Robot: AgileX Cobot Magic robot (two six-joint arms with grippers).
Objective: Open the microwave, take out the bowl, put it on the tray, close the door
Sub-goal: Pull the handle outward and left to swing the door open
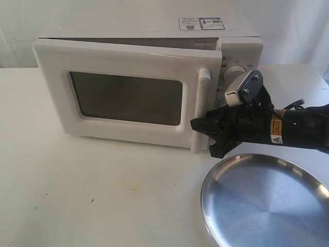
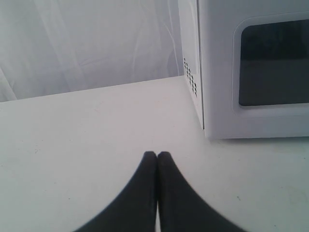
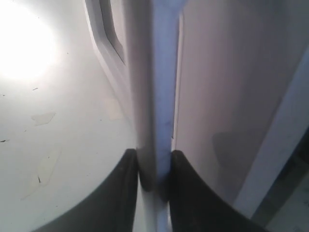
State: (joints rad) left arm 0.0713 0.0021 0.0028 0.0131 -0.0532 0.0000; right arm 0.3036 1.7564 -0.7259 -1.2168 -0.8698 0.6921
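Note:
The white microwave [image 1: 154,31] stands at the back of the table, its door [image 1: 123,98] swung a little way out from the body. My right gripper [image 1: 203,127] is shut on the door's vertical white bar handle [image 1: 200,110]; in the right wrist view the handle [image 3: 157,96] runs between the two black fingers [image 3: 186,193]. The silver tray [image 1: 267,200] lies at the front right, with nothing on it. The bowl is hidden. My left gripper [image 2: 157,154] hovers shut over bare table beside the microwave's side wall [image 2: 190,63].
A pale curtain hangs behind the table. The microwave's two white knobs [image 1: 235,72] sit just behind the right arm's wrist camera [image 1: 245,87]. The right arm reaches in from the right edge above the tray.

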